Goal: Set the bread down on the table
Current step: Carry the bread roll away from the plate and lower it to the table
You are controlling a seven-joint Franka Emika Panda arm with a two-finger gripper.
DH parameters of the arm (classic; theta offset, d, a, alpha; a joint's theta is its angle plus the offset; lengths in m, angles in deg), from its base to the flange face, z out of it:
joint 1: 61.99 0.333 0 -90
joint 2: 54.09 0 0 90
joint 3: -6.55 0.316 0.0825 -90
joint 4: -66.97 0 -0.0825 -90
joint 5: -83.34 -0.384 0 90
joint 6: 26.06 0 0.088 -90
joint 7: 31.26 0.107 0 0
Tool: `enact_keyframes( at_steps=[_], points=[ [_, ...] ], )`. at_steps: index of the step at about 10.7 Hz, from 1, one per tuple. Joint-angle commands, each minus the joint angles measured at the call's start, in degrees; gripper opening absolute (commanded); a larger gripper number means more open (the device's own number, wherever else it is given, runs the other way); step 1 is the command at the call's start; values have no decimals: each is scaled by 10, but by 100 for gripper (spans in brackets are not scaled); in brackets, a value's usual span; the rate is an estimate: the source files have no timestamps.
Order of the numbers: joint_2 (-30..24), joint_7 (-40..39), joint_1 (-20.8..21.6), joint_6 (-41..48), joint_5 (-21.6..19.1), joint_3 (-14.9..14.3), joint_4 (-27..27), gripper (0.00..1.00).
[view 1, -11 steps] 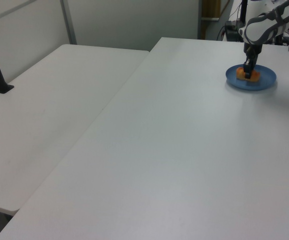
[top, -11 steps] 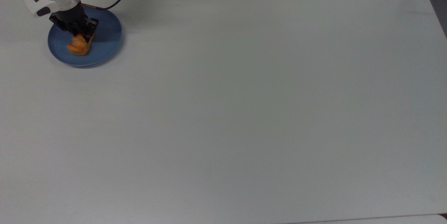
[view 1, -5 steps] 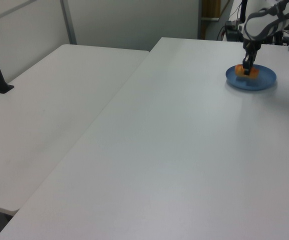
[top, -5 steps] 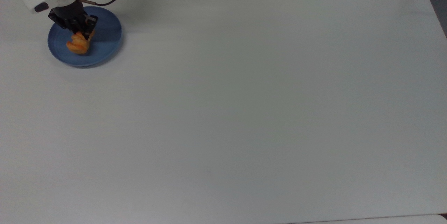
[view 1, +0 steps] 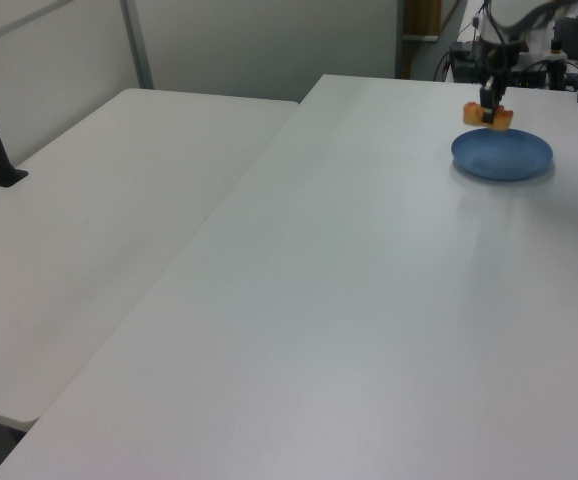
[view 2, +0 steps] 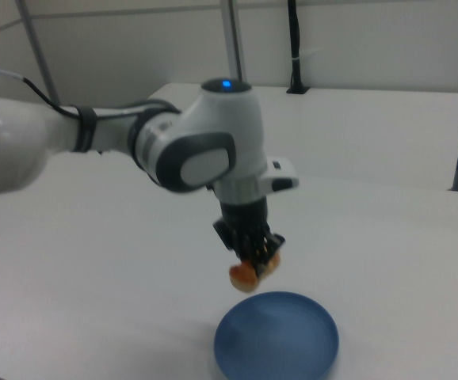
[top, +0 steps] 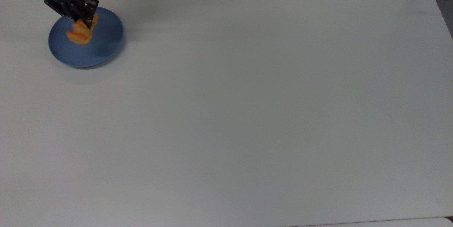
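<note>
Golden-orange bread (view 2: pixel 251 271) hangs clamped between the black fingers of the gripper (view 2: pixel 254 255), lifted clear above the blue plate (view 2: pixel 277 338) in the right view. In the left view the bread (view 1: pixel 487 115) sits in the air just above the plate's (view 1: pixel 503 155) far rim. The white table (top: pixel 247 96) spreads wide towards the top view's right. No writing or label can be read on the arm (view 2: pixel 197 146), plate or table
</note>
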Motion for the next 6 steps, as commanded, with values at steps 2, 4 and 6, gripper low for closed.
enact_keyframes(
  at_steps=[2, 4, 6],
  points=[
    [-13, 85, 22, 130, -6, 60, -106, 24],
    [-24, 122, 25, 164, 3, 106, -128, 24],
    [-32, 163, 28, 175, 16, 163, -130, 24]
  ],
)
